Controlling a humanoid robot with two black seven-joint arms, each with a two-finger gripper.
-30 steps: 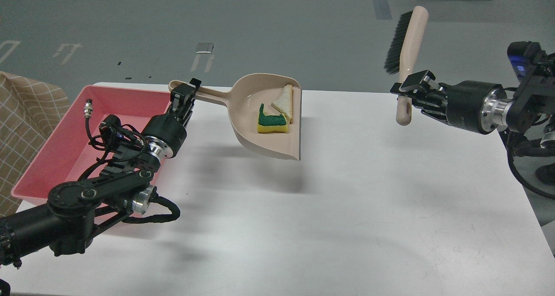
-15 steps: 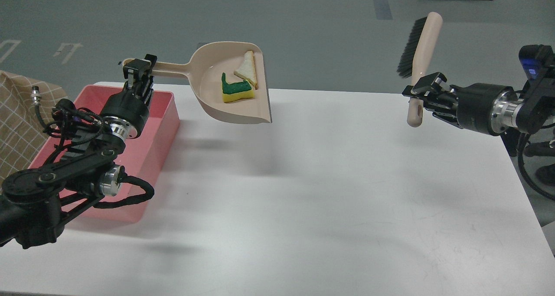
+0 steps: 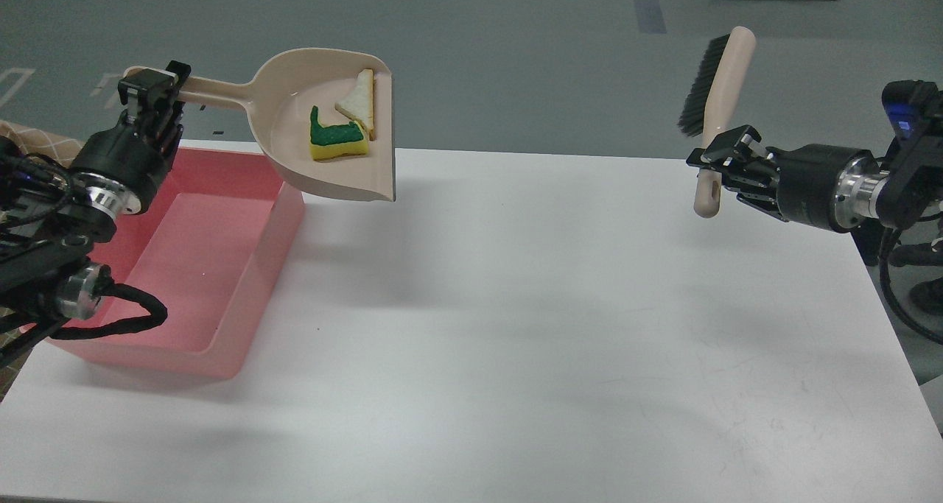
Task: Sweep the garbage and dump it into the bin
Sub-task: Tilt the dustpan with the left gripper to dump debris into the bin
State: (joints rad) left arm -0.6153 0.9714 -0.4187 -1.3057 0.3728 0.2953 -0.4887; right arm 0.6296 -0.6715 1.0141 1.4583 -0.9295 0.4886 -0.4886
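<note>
While the left hand (image 3: 151, 94) grips the end of a beige dustpan's (image 3: 331, 131) handle, the pan hangs in the air, its scoop over the far right corner of the pink bin (image 3: 221, 282). Inside the pan lie a bread slice (image 3: 361, 101) and a yellow-green sponge (image 3: 335, 138), touching each other. On the white bench (image 3: 552, 326) the bin sits at the left edge. Far right, the right hand (image 3: 718, 164) is closed around a brush (image 3: 718, 98), held upright, bristles facing left.
</note>
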